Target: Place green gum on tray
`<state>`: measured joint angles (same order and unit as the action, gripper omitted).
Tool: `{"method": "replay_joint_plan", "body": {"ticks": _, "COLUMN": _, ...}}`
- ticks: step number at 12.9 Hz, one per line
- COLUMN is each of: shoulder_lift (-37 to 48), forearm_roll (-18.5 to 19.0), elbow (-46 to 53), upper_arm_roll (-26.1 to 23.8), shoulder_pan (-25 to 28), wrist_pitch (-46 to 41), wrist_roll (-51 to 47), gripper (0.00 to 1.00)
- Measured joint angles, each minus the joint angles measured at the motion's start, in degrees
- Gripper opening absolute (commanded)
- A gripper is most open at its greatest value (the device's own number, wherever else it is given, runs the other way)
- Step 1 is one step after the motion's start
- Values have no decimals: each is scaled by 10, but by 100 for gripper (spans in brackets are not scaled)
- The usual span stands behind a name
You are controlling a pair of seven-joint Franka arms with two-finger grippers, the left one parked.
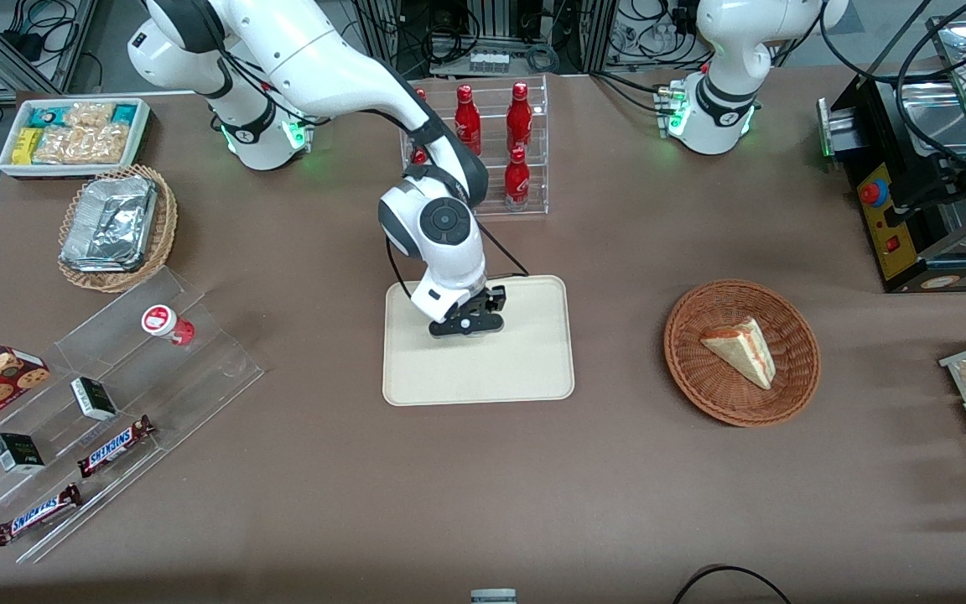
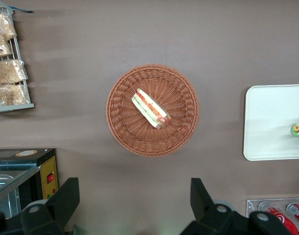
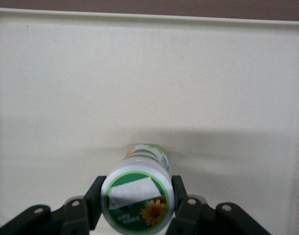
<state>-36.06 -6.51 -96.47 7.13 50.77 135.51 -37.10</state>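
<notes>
Cylindrical green gum (image 3: 137, 198) between fingers (image 3: 94, 196), above tray (image 3: 66, 73)

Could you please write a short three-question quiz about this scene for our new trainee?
1. True or false: the gripper is over the tray.
2. What sits between its fingers? A) a red bottle B) the green gum C) a Snickers bar
3. Fill in: the sandwich wedge lies in a round wicker ______.

Key
1. True; the wrist view shows tray surface beneath it.
2. B; a finger presses each side of the gum.
3. basket, toward the parked arm's end of the table.
</notes>
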Motion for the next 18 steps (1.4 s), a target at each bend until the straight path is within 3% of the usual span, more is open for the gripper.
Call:
{"method": "replay_joint_plan", "body": {"ticks": 1, "shoulder_lift": -3, "forearm_roll": 0, "elbow": 1, "upper_arm_roll": 0, "shoulder_pan": 1, "wrist_pitch": 3, "wrist_roll": 0, "gripper": 7}}
{"method": "replay_joint_plan", "body": {"ticks": 3, "shoulder_lift": -5, "forearm_roll": 0, "elbow": 3, "upper_arm_roll": 0, "shoulder_pan": 2, "wrist_pitch": 7, "wrist_roll": -1, "gripper": 59}}
{"method": "replay_joint_plan", "body": {"ticks": 4, "shoulder_lift": -6, "forearm_roll": 0, "elbow": 3, "upper_arm_roll": 0, "shoulder_pan": 2, "wrist_pitch": 9, "wrist_roll": -1, "gripper": 67}}
{"method": "replay_joint_plan", "body": {"ticks": 5, "shoulder_lift": -7, "forearm_roll": 0, "elbow": 4, "upper_arm_roll": 1, "shoulder_pan": 2, "wrist_pitch": 10, "wrist_roll": -1, "gripper": 94}}
{"method": "replay_joint_plan", "body": {"ticks": 11, "shoulder_lift": 6, "forearm_roll": 0, "elbow": 18, "upper_arm_roll": 13, "shoulder_pan": -9, "wrist_pitch": 6, "wrist_roll": -2, "gripper": 98}}
{"method": "replay_joint_plan", "body": {"ticks": 18, "shoulder_lift": 205, "forearm_roll": 0, "elbow": -1, "upper_arm_roll": 16, "shoulder_pan": -133, "wrist_pitch": -231, "wrist_roll": 72, "gripper": 98}}
